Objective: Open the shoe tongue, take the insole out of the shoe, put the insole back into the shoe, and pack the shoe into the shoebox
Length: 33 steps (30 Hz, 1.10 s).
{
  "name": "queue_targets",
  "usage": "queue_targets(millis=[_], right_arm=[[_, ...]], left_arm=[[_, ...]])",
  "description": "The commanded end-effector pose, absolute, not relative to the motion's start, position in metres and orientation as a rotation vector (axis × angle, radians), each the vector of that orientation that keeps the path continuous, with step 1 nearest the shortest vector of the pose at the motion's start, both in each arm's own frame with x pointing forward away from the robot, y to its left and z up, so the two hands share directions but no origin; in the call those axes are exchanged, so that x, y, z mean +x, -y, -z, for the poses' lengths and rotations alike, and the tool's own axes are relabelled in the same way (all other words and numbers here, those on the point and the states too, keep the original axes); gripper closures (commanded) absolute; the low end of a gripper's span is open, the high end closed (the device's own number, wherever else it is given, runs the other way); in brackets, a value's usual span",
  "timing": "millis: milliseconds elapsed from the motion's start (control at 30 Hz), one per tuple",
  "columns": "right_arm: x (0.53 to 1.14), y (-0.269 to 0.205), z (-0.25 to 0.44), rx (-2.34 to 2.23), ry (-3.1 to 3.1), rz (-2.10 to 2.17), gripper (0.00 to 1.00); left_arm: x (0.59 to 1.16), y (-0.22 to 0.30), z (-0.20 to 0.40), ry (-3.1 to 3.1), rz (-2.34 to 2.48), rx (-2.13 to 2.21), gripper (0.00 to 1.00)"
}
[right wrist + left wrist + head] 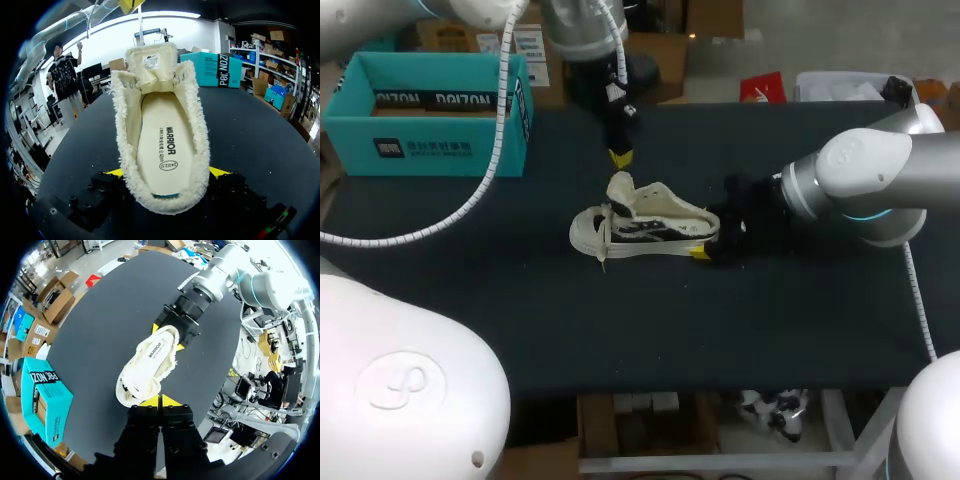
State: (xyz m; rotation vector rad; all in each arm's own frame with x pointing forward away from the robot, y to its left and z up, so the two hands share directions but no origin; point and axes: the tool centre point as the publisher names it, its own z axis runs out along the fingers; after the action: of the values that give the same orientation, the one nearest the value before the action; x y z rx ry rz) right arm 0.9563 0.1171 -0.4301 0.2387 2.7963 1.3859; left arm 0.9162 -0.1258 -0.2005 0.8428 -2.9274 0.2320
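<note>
Looking down from the head view: finding the shoe [640, 228] at the middle of the frame on the dark tabletop [520, 310], toe toward the left and heel toward the right. Placing the teal shoebox [430, 110] well apart at the upper left. Catching from here the striped side of the shoe, its raised tongue [620, 187] and part of the inside. Seeing the left arm [582, 40] entering at the top left and the right arm [860, 180] entering from the right edge.

Getting the inside best from the right wrist view: looking into the open shoe from the heel end, with the insole [162, 145] lying flat inside and the tongue standing up beyond it. Finding the heel sitting between the right jaws, with a yellow fingertip [116, 172] pressing each flank. Gripping the shoe, then, at a wide spread. Confirming this from the left wrist view, with yellow showing on both sides of the heel at the far end of the shoe.

Showing the left jaws best in the left wrist view: closed fingertips [150, 401] pressing together, nothing seen between them, the toe end just ahead. Placing them in the head view directly above the tongue and near it, while being unable to tell about contact.
</note>
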Motion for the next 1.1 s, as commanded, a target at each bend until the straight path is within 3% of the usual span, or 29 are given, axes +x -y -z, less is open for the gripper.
queue_targets(millis=[33,1100], right_arm=[[0.957,-0.118,0.435,0.239,-2.796,-1.388,1.00],[0.957,-0.118,0.435,0.239,-2.796,-1.388,1.00]], left_arm=[[0.925,0.129,0.200,2.941,-0.066,0.358,1.00],[0.942,0.175,0.344,2.971,-0.240,-0.148,1.00]])
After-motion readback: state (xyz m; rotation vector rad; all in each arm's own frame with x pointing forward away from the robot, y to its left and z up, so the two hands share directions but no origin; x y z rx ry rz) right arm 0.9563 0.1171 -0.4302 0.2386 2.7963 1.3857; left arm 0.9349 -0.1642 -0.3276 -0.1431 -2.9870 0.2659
